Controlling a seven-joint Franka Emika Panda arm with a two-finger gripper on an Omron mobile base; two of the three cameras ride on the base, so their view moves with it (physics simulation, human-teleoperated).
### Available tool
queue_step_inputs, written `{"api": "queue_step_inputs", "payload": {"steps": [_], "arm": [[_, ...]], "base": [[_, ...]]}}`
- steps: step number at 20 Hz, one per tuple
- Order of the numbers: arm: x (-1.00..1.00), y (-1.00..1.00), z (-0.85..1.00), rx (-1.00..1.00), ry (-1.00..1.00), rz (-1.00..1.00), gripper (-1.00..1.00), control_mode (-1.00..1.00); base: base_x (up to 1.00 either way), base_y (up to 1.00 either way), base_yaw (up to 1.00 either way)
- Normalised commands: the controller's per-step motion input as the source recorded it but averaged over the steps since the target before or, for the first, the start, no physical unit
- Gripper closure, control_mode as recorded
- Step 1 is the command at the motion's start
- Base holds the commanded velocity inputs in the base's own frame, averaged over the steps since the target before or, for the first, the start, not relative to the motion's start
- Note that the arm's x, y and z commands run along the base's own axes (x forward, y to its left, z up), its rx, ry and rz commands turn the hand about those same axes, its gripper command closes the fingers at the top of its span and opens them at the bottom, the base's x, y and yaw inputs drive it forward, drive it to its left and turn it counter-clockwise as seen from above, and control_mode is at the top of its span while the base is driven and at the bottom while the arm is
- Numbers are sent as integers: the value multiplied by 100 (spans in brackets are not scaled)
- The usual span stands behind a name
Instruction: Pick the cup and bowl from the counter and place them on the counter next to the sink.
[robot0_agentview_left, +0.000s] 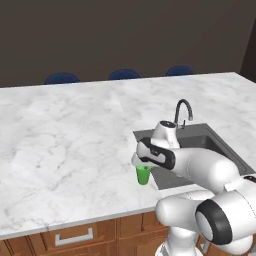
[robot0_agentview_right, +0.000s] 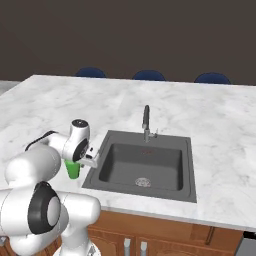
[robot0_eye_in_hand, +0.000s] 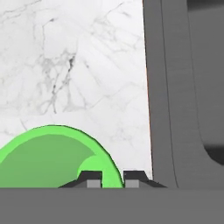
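Now the cup (robot0_eye_in_hand: 52, 157) rim sits between the end effector (robot0_eye_in_hand: 113, 178) fingertips beside the sink (robot0_eye_in_hand: 175, 87).

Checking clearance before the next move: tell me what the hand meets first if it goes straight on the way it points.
The hand points down, its fingertips astride the cup's rim. Straight on, it would probably meet that rim, then the counter beside the sink; depth is unclear.
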Motion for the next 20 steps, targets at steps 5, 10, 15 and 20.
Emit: {"api": "queue_step_inputs", "payload": {"steps": [5,10,15,20], "arm": [[0,0,0,0,0,0,-100,-100],[-9,0,31,0,-2,0,-100,-100],[-23,0,63,0,-6,1,-100,-100],[-31,0,39,0,-3,0,-100,-100]], "base": [[0,0,0],[0,0,0],[0,0,0],[0,0,0]]}}
